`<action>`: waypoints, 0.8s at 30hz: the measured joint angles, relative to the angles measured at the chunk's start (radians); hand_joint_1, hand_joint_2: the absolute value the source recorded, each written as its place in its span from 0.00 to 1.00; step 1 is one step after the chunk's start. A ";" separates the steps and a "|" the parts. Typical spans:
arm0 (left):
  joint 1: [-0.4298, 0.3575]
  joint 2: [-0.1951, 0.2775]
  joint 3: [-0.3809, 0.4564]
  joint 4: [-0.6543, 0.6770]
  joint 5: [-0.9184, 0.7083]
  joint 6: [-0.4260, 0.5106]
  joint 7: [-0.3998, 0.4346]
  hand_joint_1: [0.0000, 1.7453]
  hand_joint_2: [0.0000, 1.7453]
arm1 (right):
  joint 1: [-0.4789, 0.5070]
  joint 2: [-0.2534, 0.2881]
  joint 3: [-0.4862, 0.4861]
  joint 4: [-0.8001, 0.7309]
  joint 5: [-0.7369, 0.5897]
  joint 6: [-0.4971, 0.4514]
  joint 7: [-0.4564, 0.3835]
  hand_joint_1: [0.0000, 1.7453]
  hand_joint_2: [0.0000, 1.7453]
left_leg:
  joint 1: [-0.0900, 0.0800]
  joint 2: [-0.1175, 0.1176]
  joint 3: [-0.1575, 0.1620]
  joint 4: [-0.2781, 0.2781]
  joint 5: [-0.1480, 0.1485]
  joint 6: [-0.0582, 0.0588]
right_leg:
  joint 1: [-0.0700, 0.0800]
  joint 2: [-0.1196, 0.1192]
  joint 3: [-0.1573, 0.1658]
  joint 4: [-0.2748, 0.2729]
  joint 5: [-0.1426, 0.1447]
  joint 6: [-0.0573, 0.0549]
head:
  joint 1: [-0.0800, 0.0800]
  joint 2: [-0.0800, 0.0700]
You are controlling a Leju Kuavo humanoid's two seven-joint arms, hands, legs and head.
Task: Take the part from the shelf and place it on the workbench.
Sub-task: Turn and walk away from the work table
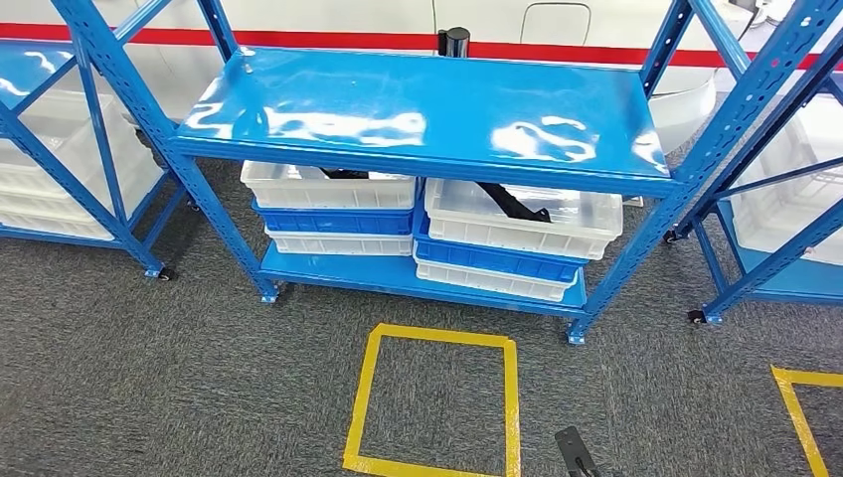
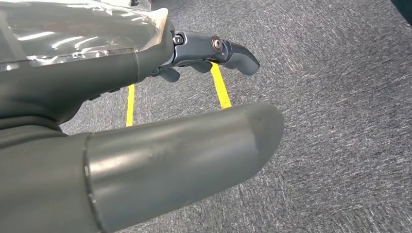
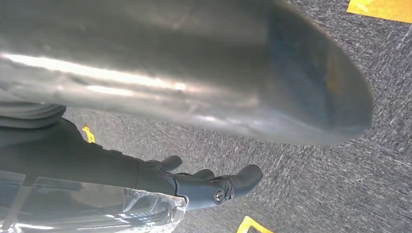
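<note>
- Lying in the right-hand white bin [image 1: 522,219] on the blue shelf's [image 1: 427,109] lower level, the black part [image 1: 512,202] sits under the bare top board — a second dark piece shows in the left white bin [image 1: 328,186].
- Left robot hand [image 2: 204,56] hangs over grey carpet [image 1: 149,368] — fingers apart, holding nothing.
- Right robot hand [image 3: 209,182] likewise: fingers spread, nothing in them.
- Yellow tape square [image 1: 434,402] marks the floor before the shelf.

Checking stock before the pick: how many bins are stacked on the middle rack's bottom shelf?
6, in two stacks of three: white bin, blue bin and white bin at left; white bin, blue bin and white bin at right. Others behind may be hidden.
</note>
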 joint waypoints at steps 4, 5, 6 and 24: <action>0.000 0.000 0.000 0.000 0.000 0.000 0.000 0.00 0.00 | 0.000 0.000 -0.003 0.000 0.000 0.000 -0.001 0.00 0.00 | -0.004 0.000 0.000 0.000 0.000 0.000 | -0.003 0.000 0.000 -0.001 0.000 0.000 | 0.000 0.000; 0.000 0.000 0.000 0.000 0.000 0.000 0.000 0.00 0.00 | 0.000 0.001 -0.003 0.000 0.000 0.000 -0.001 0.00 0.00 | -0.005 0.000 0.000 0.000 0.000 0.000 | -0.004 0.000 0.000 -0.001 0.000 0.000 | 0.000 0.000; 0.000 0.000 0.000 0.000 0.000 0.000 0.000 0.00 0.00 | 0.000 0.001 -0.003 0.000 -0.002 0.000 -0.003 0.00 0.00 | -0.005 0.000 0.000 0.000 0.000 0.000 | -0.005 0.000 0.000 -0.001 0.000 0.000 | 0.000 0.000; 0.001 0.003 -0.015 0.000 -0.011 0.001 0.002 0.00 0.00 | 0.009 -0.005 -0.054 -0.001 -0.041 -0.022 -0.033 0.00 0.00 | 0.013 0.031 0.024 -0.015 -0.005 0.005 | -0.022 -0.017 -0.038 0.044 -0.001 0.051 | 0.005 0.000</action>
